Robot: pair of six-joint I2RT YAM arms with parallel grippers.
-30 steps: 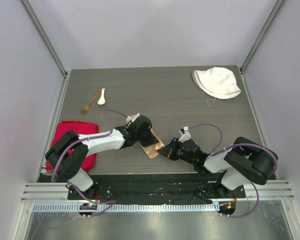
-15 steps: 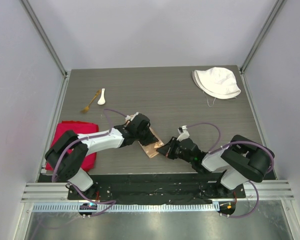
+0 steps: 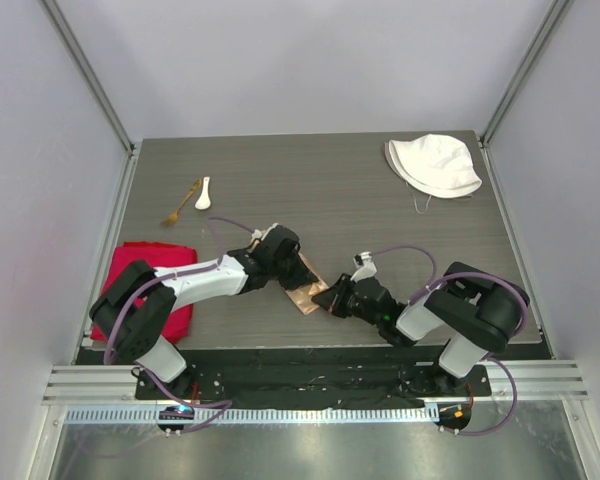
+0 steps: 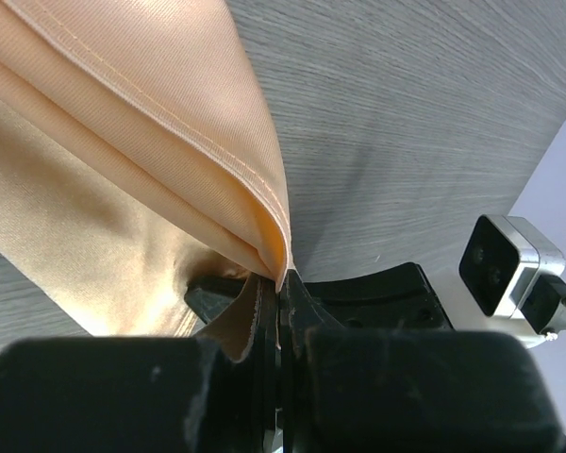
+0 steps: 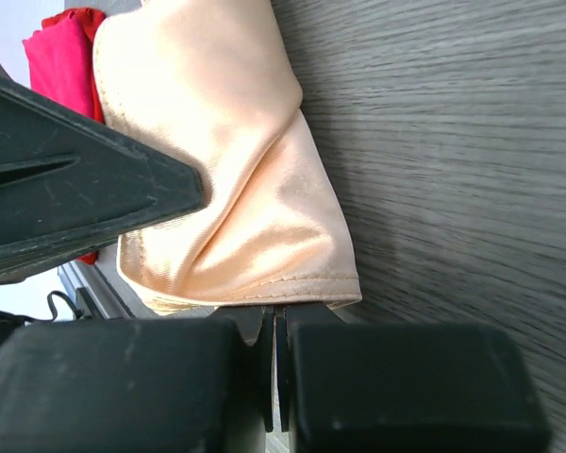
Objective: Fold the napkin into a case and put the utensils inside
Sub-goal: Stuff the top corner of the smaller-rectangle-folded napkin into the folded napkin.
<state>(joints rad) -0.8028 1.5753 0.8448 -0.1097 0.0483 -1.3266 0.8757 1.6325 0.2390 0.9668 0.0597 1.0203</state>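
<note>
The peach-orange napkin (image 3: 306, 296) lies folded into a small layered bundle near the table's front middle. My left gripper (image 3: 300, 279) is shut on a folded corner of it; in the left wrist view the napkin (image 4: 123, 142) edge runs down into my left gripper (image 4: 281, 283). My right gripper (image 3: 327, 300) is shut, its tips against the napkin's stitched hem, seen in the right wrist view as napkin (image 5: 236, 189) above my right gripper (image 5: 276, 311); no cloth shows between its jaws. The white spoon (image 3: 202, 192) and gold fork (image 3: 180, 205) lie together at the far left.
A bright red cloth (image 3: 145, 272) lies at the front left under the left arm. A white fabric hat (image 3: 432, 165) sits at the far right corner. Walls close in the table on the left, right and back.
The right arm's elbow has drawn in a little to the left, its shut gripper staying at the napkin's near edge. The left gripper keeps its hold and has barely shifted.
</note>
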